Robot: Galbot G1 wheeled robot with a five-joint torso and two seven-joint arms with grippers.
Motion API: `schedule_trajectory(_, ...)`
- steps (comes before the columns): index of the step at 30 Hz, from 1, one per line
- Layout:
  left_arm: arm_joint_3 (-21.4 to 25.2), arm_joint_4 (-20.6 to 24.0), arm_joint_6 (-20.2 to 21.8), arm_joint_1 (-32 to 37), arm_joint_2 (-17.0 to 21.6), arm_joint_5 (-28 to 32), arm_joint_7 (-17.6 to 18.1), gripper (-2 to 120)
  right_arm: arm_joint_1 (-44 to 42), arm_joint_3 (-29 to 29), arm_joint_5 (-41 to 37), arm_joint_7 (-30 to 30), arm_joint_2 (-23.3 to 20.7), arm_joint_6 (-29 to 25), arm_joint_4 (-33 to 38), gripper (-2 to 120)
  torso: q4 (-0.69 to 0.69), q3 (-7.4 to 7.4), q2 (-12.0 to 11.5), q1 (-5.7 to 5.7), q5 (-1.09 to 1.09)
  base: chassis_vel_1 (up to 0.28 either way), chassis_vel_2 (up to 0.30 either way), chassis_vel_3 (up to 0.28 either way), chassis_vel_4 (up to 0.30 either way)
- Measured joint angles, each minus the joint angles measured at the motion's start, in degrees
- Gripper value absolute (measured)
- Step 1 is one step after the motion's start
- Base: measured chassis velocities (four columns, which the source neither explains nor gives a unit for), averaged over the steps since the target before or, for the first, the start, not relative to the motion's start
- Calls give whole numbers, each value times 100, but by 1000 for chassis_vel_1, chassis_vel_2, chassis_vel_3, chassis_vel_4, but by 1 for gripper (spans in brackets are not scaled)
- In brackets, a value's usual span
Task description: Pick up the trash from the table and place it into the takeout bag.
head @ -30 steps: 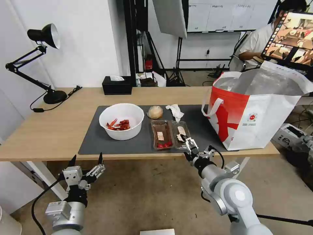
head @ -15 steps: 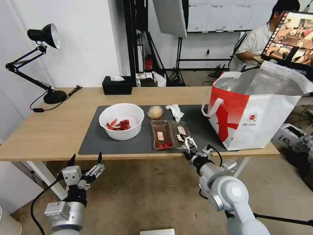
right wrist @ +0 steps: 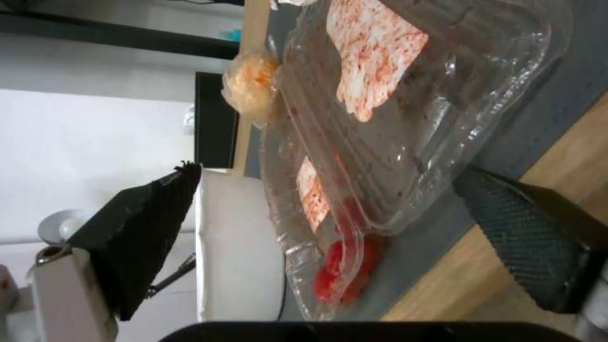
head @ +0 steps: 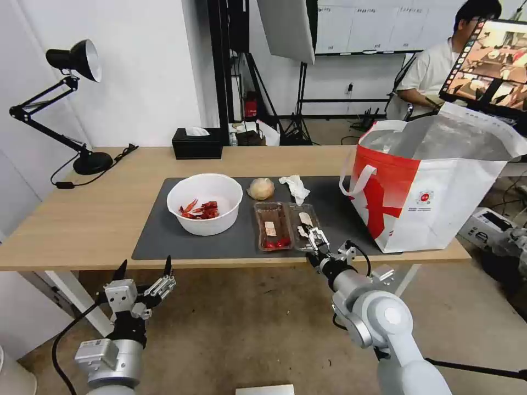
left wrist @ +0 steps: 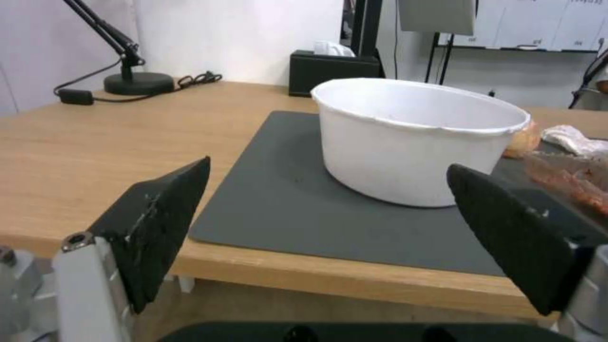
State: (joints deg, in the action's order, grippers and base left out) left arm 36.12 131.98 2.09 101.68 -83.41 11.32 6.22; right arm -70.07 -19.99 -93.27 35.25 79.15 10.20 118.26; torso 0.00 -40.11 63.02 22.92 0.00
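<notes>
My right gripper (head: 314,240) gapes wide at the trays (head: 285,225) — my left gripper (head: 144,267) waits open in front of the table (head: 82,219).

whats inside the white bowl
The white bowl holds a few red scraps along its near-right floor in the head view. From the left wrist view its wall covers the contents.

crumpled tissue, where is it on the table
In the head view the crumpled tissue lies on the grey mat, between the tan wrapped ball and takeout bag.
</notes>
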Motion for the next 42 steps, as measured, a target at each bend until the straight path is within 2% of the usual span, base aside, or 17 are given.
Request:
schedule_trajectory(13,0,-5,-1,-14,2,0,-1,100,121,-39,140,-182,-9,-27,65,100,0,0,0,0,0,0,0,0,0)
schedule_trajectory(20,26,-26,-3,-41,38,20,0,100,292,-59,445,-621,-343,29,391,100,0,0,0,0,0,0,0,0,0)
schedule_trajectory(25,47,-33,-3,-49,47,28,0,100,474,45,425,-662,-448,128,392,100,0,0,0,0,0,0,0,0,0)
schedule_trajectory(37,130,-49,-13,-44,47,38,6,100,1191,686,204,-521,-247,439,-322,100,0,0,0,0,-1,0,0,0,0)
schedule_trajectory(39,143,-64,-15,-46,32,39,39,100,1522,907,34,17,-26,786,-731,100,1,-1,-1,0,-1,0,0,0,0)
schedule_trajectory(42,174,-35,-9,-60,90,139,55,100,1535,993,31,59,47,799,-750,100,0,0,0,0,-1,0,0,0,0)
